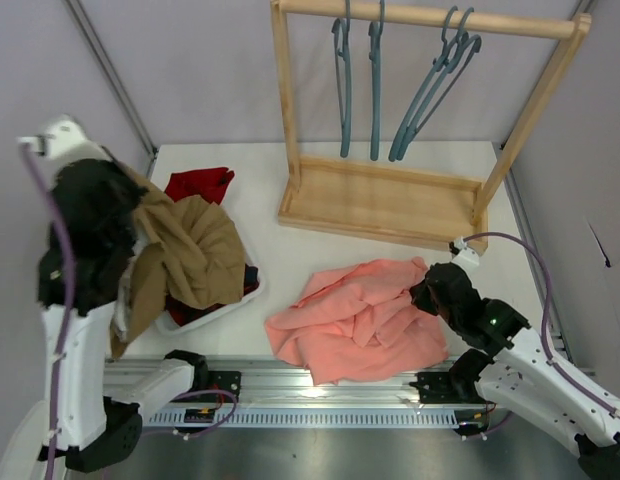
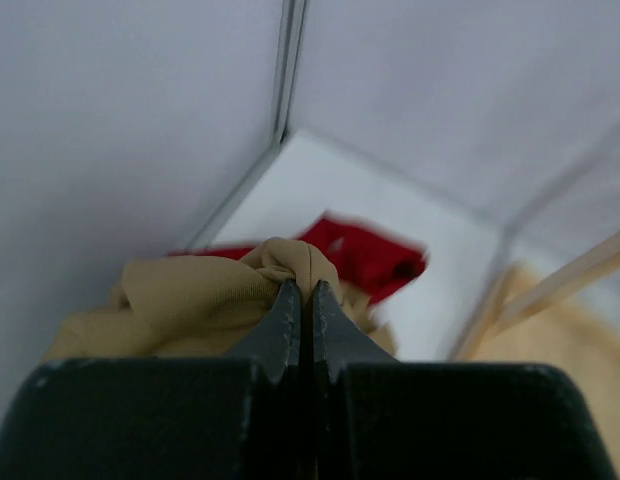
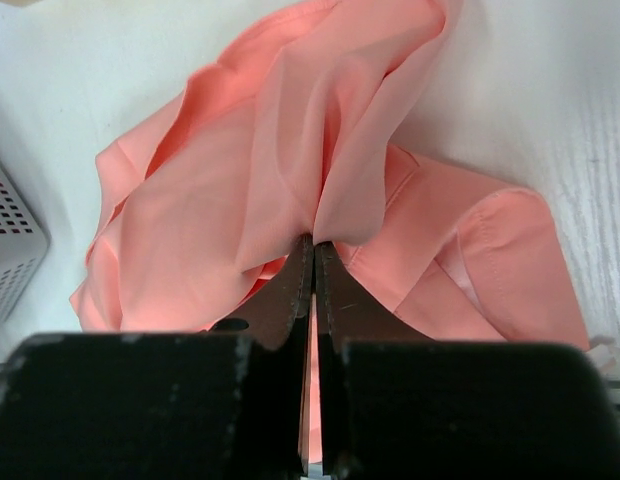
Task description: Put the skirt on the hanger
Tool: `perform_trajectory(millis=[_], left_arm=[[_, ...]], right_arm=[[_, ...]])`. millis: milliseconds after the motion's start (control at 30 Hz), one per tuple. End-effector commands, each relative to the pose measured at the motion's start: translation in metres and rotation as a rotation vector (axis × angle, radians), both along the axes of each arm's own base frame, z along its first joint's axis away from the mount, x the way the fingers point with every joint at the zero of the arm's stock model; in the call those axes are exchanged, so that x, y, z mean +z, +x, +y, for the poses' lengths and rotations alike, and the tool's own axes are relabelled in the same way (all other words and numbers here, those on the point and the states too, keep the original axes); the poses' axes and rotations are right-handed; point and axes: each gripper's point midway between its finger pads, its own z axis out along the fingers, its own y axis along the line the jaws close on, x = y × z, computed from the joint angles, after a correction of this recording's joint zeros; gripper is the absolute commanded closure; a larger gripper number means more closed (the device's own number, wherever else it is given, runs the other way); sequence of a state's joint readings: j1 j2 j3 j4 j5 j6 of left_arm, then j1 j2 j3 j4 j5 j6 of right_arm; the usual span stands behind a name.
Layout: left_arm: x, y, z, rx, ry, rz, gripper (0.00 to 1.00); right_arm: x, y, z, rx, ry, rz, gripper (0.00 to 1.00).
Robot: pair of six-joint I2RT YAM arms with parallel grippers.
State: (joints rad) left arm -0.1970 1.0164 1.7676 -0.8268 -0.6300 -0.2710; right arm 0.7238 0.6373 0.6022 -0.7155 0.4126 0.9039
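White table (image 1: 280, 255): skirt (image 1: 355, 320), basket (image 1: 228, 308), rack (image 1: 380, 200)

The top camera looks down from above and behind the arms, taking in the whole worktop (image 1: 280, 250) out to the wooden rack (image 1: 380, 200). Each wrist camera sits close: one looks along the left claw (image 2: 302, 290) toward the back corner over the tan garment (image 2: 190, 300), the other along the right claw (image 3: 314, 245) down onto the skirt (image 3: 220, 200); the top view shares both cloths

Left arm (image 1: 78, 360) and right arm (image 1: 550, 372): white links, black joints. One purple cable (image 1: 502, 235) per arm. Fingers (image 3: 290, 290) black, tapered.
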Motion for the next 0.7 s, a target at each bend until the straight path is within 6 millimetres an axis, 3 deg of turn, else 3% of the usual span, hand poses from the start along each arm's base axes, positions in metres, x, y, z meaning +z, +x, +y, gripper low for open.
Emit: perform_trajectory(millis=[0,100,167,400,467,533,567,633,667], left_arm=[[-0.096,0.036,-0.006,0.018,-0.029,0.177,1.00],[-0.156,0.061,-0.009,-0.006,-0.043,0.317,1.00],[-0.184,0.081,-0.015,-0.065,-0.085,0.384,1.00],[-0.243,0.130,-0.001,-0.090,-0.123,0.558,1.00],[-0.237,0.141,0.005,-0.096,-0.130,0.576,1.00],[-0.209,0.149,0.005,-0.107,-0.121,0.555,1.00],[-0.163,0.155,0.004,-0.119,-0.110,0.447,1.00],[-0.129,0.153,-0.001,-0.147,-0.110,0.366,1.00],[-0.091,0.149,-0.002,-0.154,-0.105,0.277,1.00]], right_arm=[[0.004,0.007,0.016,0.058,0.032,-0.021,1.00],[0.006,0.009,0.022,0.084,0.037,-0.028,1.00],[0.007,0.011,0.022,0.093,0.029,-0.032,1.00],[0.006,0.012,0.029,0.120,0.042,-0.025,1.00],[0.006,0.012,0.030,0.124,0.045,-0.024,1.00],[0.006,0.012,0.030,0.128,0.042,-0.025,1.00],[0.007,0.012,0.030,0.128,0.041,-0.027,1.00],[0.007,0.013,0.028,0.121,0.036,-0.032,1.00],[0.006,0.013,0.028,0.120,0.037,-0.031,1.00]])
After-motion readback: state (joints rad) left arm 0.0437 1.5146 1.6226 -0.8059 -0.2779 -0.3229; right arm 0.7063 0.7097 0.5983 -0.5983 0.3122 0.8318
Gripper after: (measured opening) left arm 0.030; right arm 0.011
